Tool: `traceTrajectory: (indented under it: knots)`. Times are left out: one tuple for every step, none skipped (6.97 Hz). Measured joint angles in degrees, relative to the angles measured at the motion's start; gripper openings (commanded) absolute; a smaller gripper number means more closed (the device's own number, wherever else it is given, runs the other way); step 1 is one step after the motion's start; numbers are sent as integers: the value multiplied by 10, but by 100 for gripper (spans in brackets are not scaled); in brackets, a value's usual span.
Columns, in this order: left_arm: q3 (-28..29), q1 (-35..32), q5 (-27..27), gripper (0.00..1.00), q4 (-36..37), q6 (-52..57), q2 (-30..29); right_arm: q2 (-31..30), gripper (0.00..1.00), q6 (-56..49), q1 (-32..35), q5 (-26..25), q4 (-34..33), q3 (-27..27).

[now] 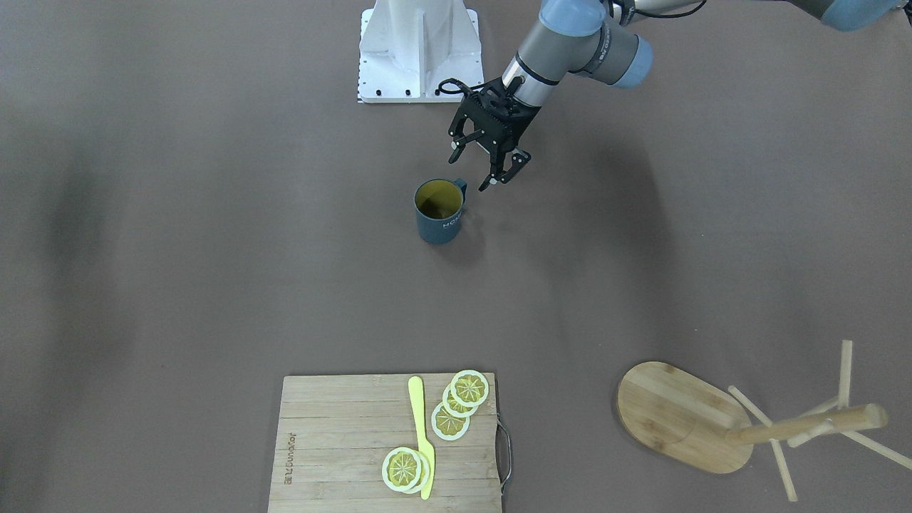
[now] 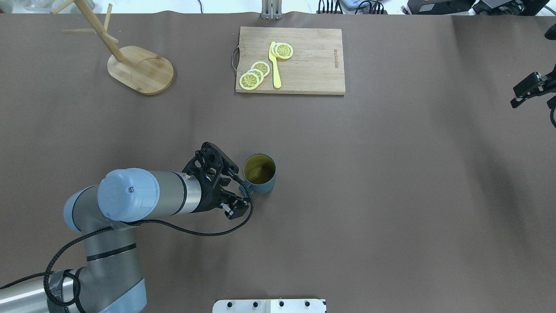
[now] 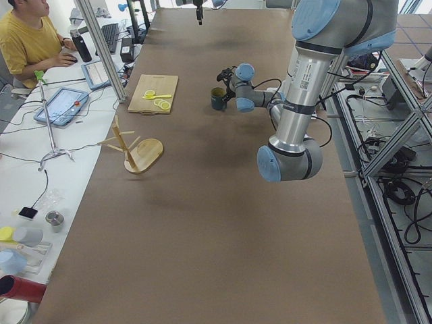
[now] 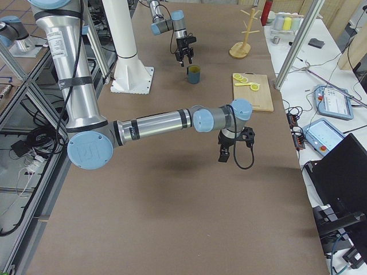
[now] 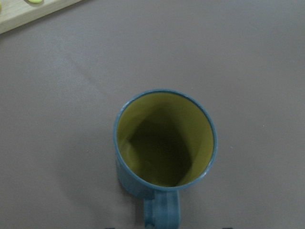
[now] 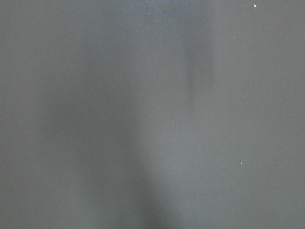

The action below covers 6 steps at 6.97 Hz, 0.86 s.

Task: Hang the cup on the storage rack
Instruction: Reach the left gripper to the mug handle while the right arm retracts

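The cup [image 1: 439, 210] is dark teal-blue with a yellow inside and stands upright mid-table. It also shows in the overhead view [image 2: 259, 174] and fills the left wrist view [image 5: 164, 143], handle toward the camera. My left gripper [image 1: 474, 168] is open and empty just behind the cup, its fingers on either side of the handle [image 2: 243, 190] without touching it. The storage rack [image 1: 673, 417], a wooden mug tree on an oval base, stands far off at the table's far left corner [image 2: 140, 69]. My right gripper [image 2: 534, 104] hangs at the right edge, seemingly open and empty.
A slatted cutting board [image 1: 342, 442] with a metal handle, lemon slices [image 1: 450, 420] and a yellow knife [image 1: 422, 434] lies at the far middle edge. The white robot base [image 1: 419, 50] is at the near edge. The right wrist view shows only bare brown table [image 6: 152, 114].
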Motion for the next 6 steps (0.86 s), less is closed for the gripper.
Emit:
traceTrajectory:
  knots:
    - [5, 0, 0, 71, -2, 1, -3, -3, 100, 0, 1, 0, 0, 1]
    - [9, 1, 0, 71, -3, 2, -5, -5, 100, 0, 2, 0, 0, 2]
    - [11, 1, 0, 71, -10, 2, -6, -6, 100, 1, 2, 0, 0, 2]
    - [16, 1, 2, 71, -27, 2, -6, -6, 100, 1, 2, 0, 0, 2]
    - [26, 1, 14, 71, -51, 1, -6, -6, 100, 2, 2, 0, 0, 2]
    - [39, 1, 32, 71, -84, 1, -5, -6, 100, 3, 2, 0, 0, 2]
